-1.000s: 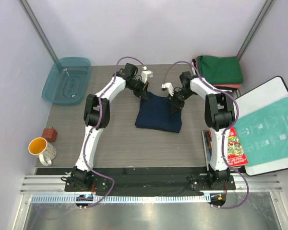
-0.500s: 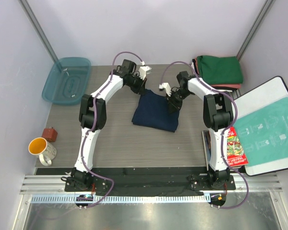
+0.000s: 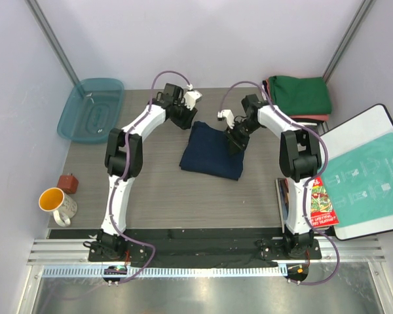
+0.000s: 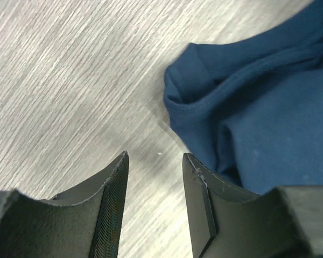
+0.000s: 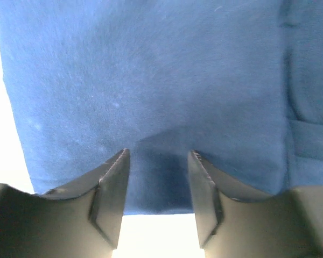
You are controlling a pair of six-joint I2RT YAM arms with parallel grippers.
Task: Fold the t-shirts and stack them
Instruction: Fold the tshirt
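- Navy t-shirt (image 3: pixel 211 152): folded into a rough rectangle, lying flat mid-table.
- Left gripper (image 4: pixel 153 156): jaws parted, nothing between, over bare table (image 4: pixel 70 80) just left of the shirt's far-left corner.
- Right gripper (image 5: pixel 157 153): jaws parted above the shirt's right edge, seemingly not pinching cloth.
- Green t-shirt (image 3: pixel 300 95): folded, topping a stack (image 3: pixel 318 118) at far right.

A: Any readable text?
B: None. The bag (image 3: pixel 363 173) has white pictograms and print, all too small to read.
A: The red booklet (image 3: pixel 322 199) by the right arm's base?
B: Busy colour cover. There's lettering, but it's blurred.
A: The mug (image 3: pixel 57 203)?
B: Too small to tell.
A: Wrist views?
B: Plain navy shirt (image 5: pixel 151 80) and woodgrain table (image 4: pixel 70 80). Nothing to read on either.
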